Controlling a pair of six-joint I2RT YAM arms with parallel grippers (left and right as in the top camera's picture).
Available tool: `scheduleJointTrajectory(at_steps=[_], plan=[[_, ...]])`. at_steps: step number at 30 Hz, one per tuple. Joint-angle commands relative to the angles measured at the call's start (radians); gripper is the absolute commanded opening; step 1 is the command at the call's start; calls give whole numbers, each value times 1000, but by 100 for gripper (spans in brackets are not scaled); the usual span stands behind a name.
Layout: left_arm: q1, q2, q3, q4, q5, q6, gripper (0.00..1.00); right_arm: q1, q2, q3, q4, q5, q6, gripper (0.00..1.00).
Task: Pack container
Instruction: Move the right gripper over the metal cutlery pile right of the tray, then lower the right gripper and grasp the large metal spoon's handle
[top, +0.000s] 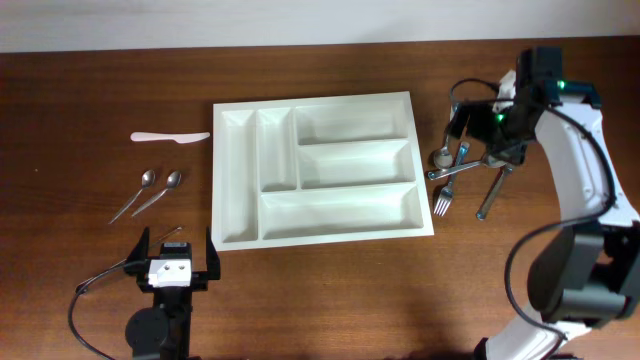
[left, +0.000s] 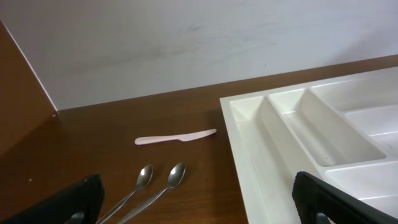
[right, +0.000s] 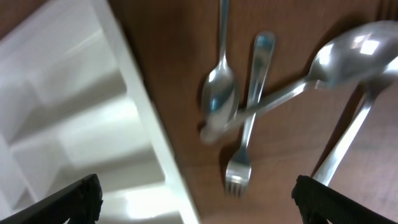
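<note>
Two spoons (top: 174, 179) lie near our left pincer (top: 178, 256), gaping and empty. Centred on the bench (top: 100, 80) we see the container (top: 340, 210), long axis left-to-right, its narrow compartments leftmost. Our right pincer (top: 483, 140) hovers fully spread, empty, over cutlery (top: 443, 200).

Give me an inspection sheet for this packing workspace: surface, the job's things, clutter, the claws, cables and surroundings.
Surface: brown wooden table.
Job's things: white five-compartment container mid-table, every compartment empty. On the left arm's side lie a pale plastic knife and two small spoons. On the right arm's side lie a fork and larger spoons, overlapping.
Clutter: nothing seen.
Claws: left claw open and empty, near the container's front corner. Right claw open and empty, above the overlapping cutlery.
Cables: black cable loops beside the left arm's base; more runs along the right arm.
Surroundings: pale wall behind the table.
</note>
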Motion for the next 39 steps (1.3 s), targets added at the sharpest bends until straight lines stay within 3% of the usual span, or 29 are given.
scheduleJointTrajectory(at_steps=[1,8,17,39], plan=[[6,-8,-5,-2,8,-11,99,9,91,95,2,62,-4,99],[6,-8,-5,-2,8,-11,99,24,261,225,3,50,-71,99],[6,-8,-5,-2,8,-11,99,93,304,233,82,150,-154,99],[6,-8,-5,-2,8,-11,99,106,417,233,101,204,-126,99]])
